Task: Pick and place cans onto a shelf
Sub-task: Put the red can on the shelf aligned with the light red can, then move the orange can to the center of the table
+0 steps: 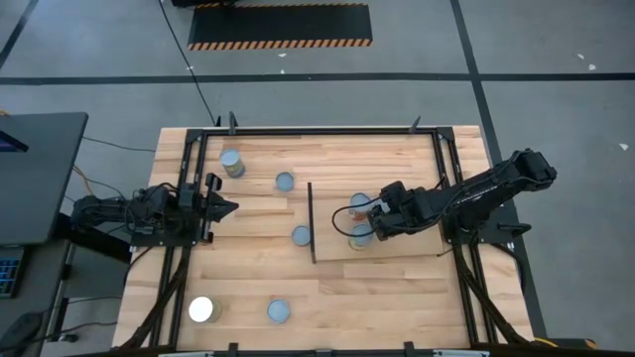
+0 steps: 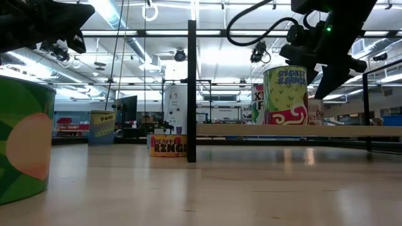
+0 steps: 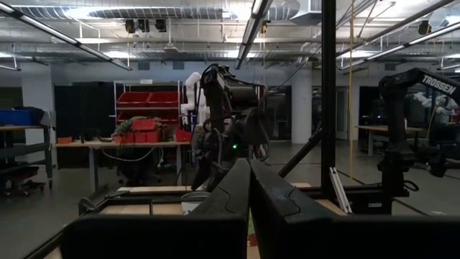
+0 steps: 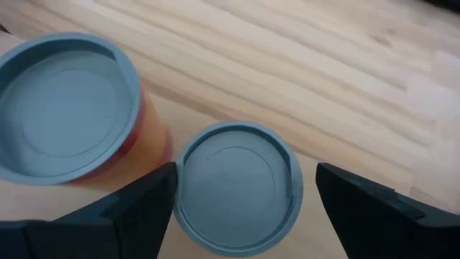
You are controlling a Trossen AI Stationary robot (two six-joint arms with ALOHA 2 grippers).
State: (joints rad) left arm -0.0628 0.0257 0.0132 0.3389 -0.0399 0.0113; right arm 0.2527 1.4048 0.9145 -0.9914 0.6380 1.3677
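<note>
The right end effector (image 1: pixel 365 227) hangs over the shelf (image 1: pixel 397 243), a pale wood panel raised above the bench (image 1: pixel 397 288) with a thin dark upright strip (image 1: pixel 311 223) along its short edge nearest the bench's middle. Its fingers (image 4: pixel 136 208) are spread wide apart, one on each side of a can (image 4: pixel 237 187) with a blue-grey top, and from the right wrist view they do not touch it. A second can (image 4: pixel 68 108), with an orange side label, stands just beside the first on the shelf. In the low view a can with a green and red label (image 2: pixel 286 94) stands on the raised shelf under the right arm.

Five more cans stand on the bare bench. Two are near the far edge (image 1: pixel 232 163) (image 1: pixel 285 181), one is just beside the dark strip on its outer side (image 1: pixel 302 236), and two are near the front edge, one blue-grey (image 1: pixel 279 311) and one glaring white (image 1: pixel 201 309).

The left end effector (image 1: pixel 226 207) waits at the bench's left side, well apart from every can, with its fingers (image 3: pixel 237 208) pressed together and nothing between them.
</note>
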